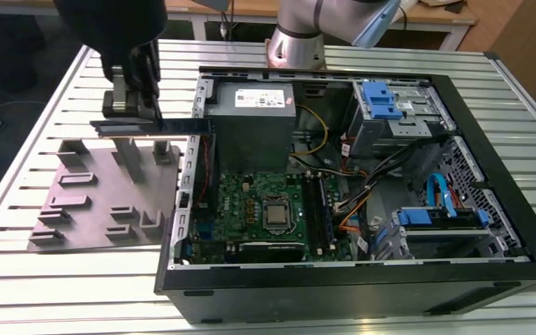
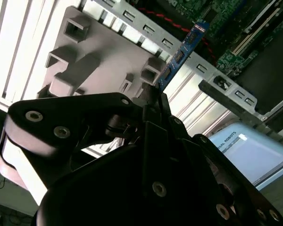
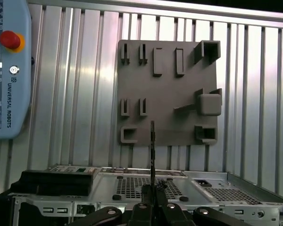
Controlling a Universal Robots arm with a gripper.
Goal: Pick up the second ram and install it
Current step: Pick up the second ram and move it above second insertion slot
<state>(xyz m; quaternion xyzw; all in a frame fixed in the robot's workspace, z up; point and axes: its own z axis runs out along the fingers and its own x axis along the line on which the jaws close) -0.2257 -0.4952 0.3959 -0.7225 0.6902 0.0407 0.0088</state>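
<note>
My gripper (image 1: 130,108) is shut on the second ram (image 1: 151,125), a thin dark stick held level in the air above the far end of the grey fixture block (image 1: 109,202), beside the case's wall on the exterior view's left. In the second wrist view the ram (image 2: 184,52) sticks out blue-green with black chips from the closed gripper (image 2: 153,96). In the first wrist view the ram (image 3: 152,150) appears edge-on above the gripper (image 3: 152,190), in front of the fixture (image 3: 167,94). The green motherboard (image 1: 259,209) with its long black slots (image 1: 319,209) lies inside the open case.
The open computer case (image 1: 491,174) lies on a slatted metal table (image 1: 26,279), holding a power supply (image 1: 249,105), a blue drive cage (image 1: 380,98) and loose cables. The fixture's upright posts (image 1: 128,157) stand below the ram. A teach pendant (image 3: 7,70) rests on the table.
</note>
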